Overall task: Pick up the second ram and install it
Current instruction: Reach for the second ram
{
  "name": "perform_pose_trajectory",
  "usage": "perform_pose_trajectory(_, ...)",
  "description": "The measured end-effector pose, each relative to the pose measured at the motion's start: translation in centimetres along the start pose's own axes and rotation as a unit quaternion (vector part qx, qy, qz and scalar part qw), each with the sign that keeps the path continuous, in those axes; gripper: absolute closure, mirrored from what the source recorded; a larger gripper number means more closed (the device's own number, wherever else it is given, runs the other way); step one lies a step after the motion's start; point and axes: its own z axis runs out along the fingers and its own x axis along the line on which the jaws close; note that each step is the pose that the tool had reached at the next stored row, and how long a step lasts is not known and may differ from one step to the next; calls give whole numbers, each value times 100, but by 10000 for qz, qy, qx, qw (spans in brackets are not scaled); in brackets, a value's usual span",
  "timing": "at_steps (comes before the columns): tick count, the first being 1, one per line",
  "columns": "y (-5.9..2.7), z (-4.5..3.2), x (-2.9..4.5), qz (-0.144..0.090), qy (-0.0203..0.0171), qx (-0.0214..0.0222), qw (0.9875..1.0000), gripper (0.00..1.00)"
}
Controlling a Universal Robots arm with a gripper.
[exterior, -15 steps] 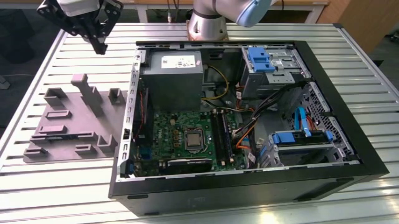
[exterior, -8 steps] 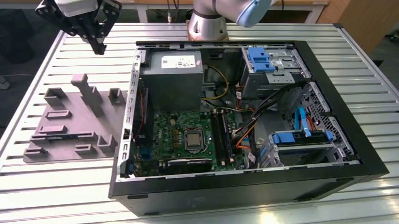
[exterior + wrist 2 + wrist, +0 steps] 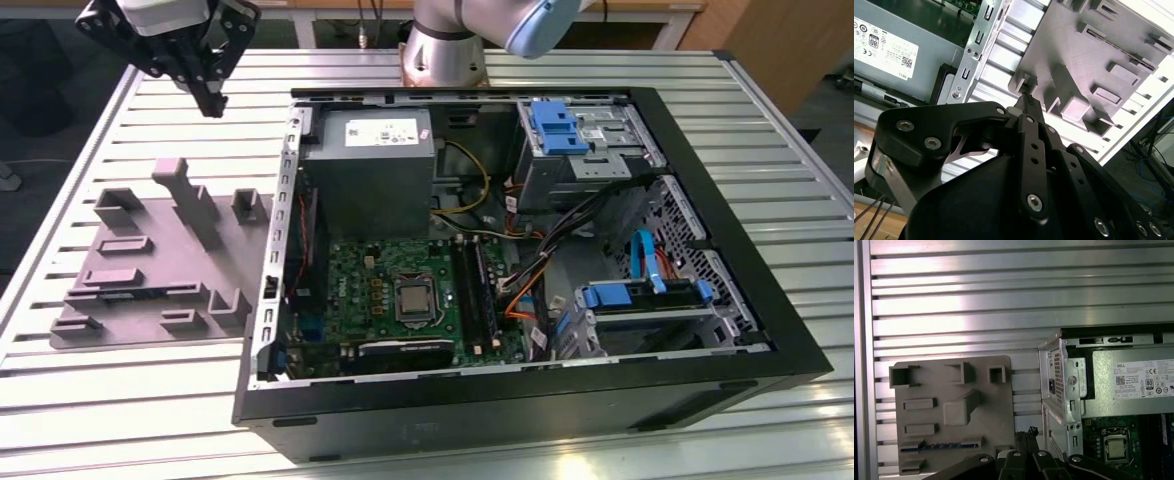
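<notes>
The open case (image 3: 534,400) sits on the bench (image 3: 134,400) just beside the grey tray (image 3: 147,250), on the exterior view's right of it. Inside the case, the motherboard (image 3: 360,290) lies level with the tray's near half, and its long black slots (image 3: 474,295) run on the side away from the tray. The power supply (image 3: 374,170) is level with the tray's far end.

In the first wrist view the ram (image 3: 941,446) lies on edge in a long slot of the tray (image 3: 929,385), toward the tray's near end. It shows as a thin bluish-green strip, with nothing touching it.

The tray's tall blocks stand at its far end. Up there the claw (image 3: 211,105) hangs in the air, well clear of the tray and pointing down. In both wrist views its black fingers (image 3: 1024,436) are drawn together at the tips, with nothing between them. In the second wrist view the claw (image 3: 1026,97) points toward the tray's (image 3: 1054,30) raised blocks.
</notes>
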Motion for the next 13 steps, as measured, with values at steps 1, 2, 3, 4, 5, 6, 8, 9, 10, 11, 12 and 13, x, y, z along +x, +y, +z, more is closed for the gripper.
perform_pose_trajectory(1, -4, 0, 1, 0, 0, 0, 10000, 89)
perform_pose_trajectory(2, -10, -1, 0, 0, 0, 0, 10000, 89)
perform_pose_trajectory(3, -18, -1, 0, 0, 0, 0, 10000, 89)
perform_pose_trajectory(4, -26, -2, 2, 0, 0, 0, 10000, 89)
perform_pose_trajectory(5, -33, -2, 5, 0, 0, 0, 10000, 89)
perform_pose_trajectory(6, -41, -2, 11, 0, 0, 0, 10000, 89)
perform_pose_trajectory(8, -56, -3, 33, 0, 0, 0, 10000, 89)
perform_pose_trajectory(9, -63, -3, 47, 0, 0, 0, 10000, 89)
perform_pose_trajectory(10, -69, -4, 61, 0, 0, 0, 10000, 89)
perform_pose_trajectory(11, -76, -5, 78, 0, 0, 0, 10000, 89)
perform_pose_trajectory(12, -83, -5, 93, 0, 0, 0, 10000, 89)
perform_pose_trajectory(13, -90, -5, 106, 0, 0, 0, 10000, 89)
